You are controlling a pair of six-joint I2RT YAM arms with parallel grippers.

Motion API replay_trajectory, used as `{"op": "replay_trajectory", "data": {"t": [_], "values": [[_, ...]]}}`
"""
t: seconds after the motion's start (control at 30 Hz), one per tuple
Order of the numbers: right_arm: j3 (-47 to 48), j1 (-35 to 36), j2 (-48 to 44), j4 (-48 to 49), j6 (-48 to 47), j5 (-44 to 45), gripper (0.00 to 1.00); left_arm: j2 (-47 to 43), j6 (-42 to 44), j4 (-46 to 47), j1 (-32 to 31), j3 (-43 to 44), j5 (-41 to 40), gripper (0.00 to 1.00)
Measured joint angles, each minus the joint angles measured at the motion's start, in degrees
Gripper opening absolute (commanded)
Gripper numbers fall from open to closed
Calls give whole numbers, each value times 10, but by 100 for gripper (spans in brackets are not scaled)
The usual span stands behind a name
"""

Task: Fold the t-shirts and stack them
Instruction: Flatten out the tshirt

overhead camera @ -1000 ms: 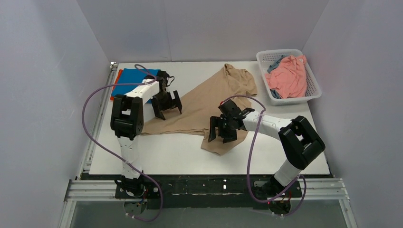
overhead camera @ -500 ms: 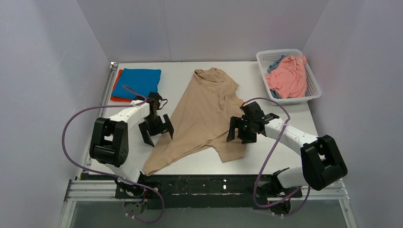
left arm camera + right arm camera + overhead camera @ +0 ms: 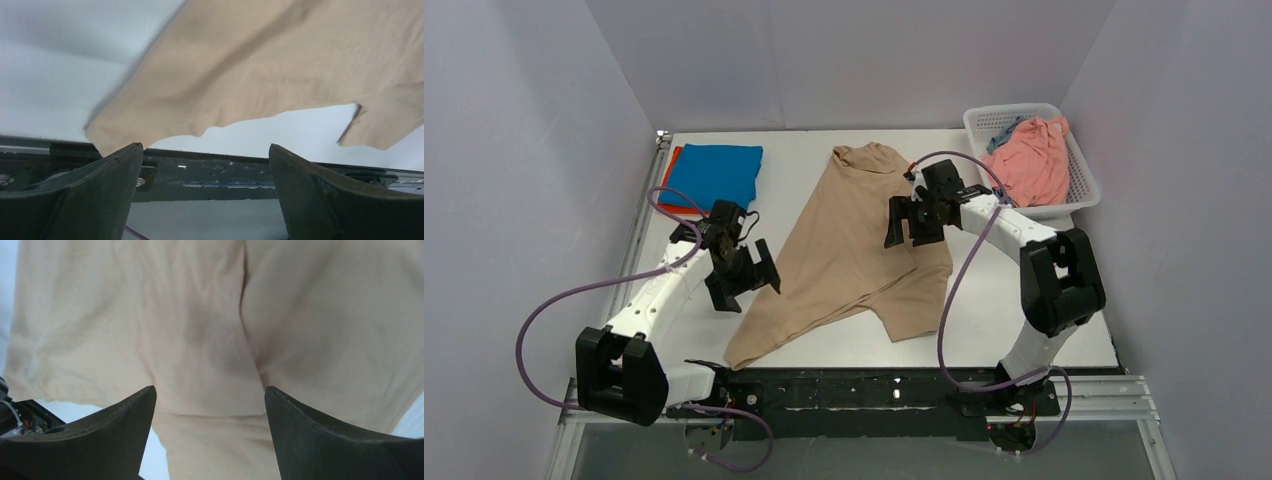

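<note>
Beige-tan tee [image 3: 854, 250] lies spread mid-table [image 3: 1014, 310], collar end toward the far wall, hem corner reaching the near edge, cloth wrinkled, 1 sleeve flopped out at the near right. L gripper [image 3: 742, 278] hangs just beside the tee's left edge, jaws spread wide w/ nothing in them; in the left wrist view [image 3: 205, 150] I see the tee's hem corner near the L finger and the dark front rail [image 3: 210, 172] showing between the 2 fingers. R gripper [image 3: 914, 215] sits over the tee's upper right part, jaws also spread wide, nothing gripped; from the right wrist view [image 3: 210, 392] it's beige cloth w/ a fold crease filling the gap. Far left corner: bright blue tee [image 3: 716, 172] folded flat on top of the orange-red tee [image 3: 667, 190], only an orange strip peeking out at the left. Far right: white mesh basket [image 3: 1081, 175] holding the salmon pink tee [image 3: 1032, 160] heaped up, w/ bits of the grey-blue tee [image 3: 1001, 133] beneath it. R arm's purple cable [image 3: 944, 310] loops over the tee's right edge; L arm's cable [image 3: 554, 300] loops out to the left, off the table
</note>
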Motion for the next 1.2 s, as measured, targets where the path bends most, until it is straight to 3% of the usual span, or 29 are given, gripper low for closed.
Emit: {"op": "replay_trajectory", "data": {"t": [0.2, 0.5, 0.6, 0.7, 0.73, 1.07, 1.2], "values": [[34, -10, 103, -12, -24, -27, 80, -52, -2, -30, 0, -42, 0, 98], [26, -10, 112, -21, -29, -86, 63, -64, -5, -37, 0, -52, 0, 98], [10, -8, 108, -21, -28, -107, 47, -66, -6, -37, 0, -52, 0, 98], [-1, -3, 103, -24, -26, -114, 9, -67, -7, -37, 0, -52, 0, 98], [-1, -1, 100, -26, -23, -113, 6, -68, -8, -37, 0, -52, 0, 98], [22, 34, 51, -91, 6, -38, 6, -74, -10, -37, 0, -52, 0, 98], [64, 55, 51, -137, 24, -1, 1, -78, -11, -37, 0, -52, 0, 98]]}}
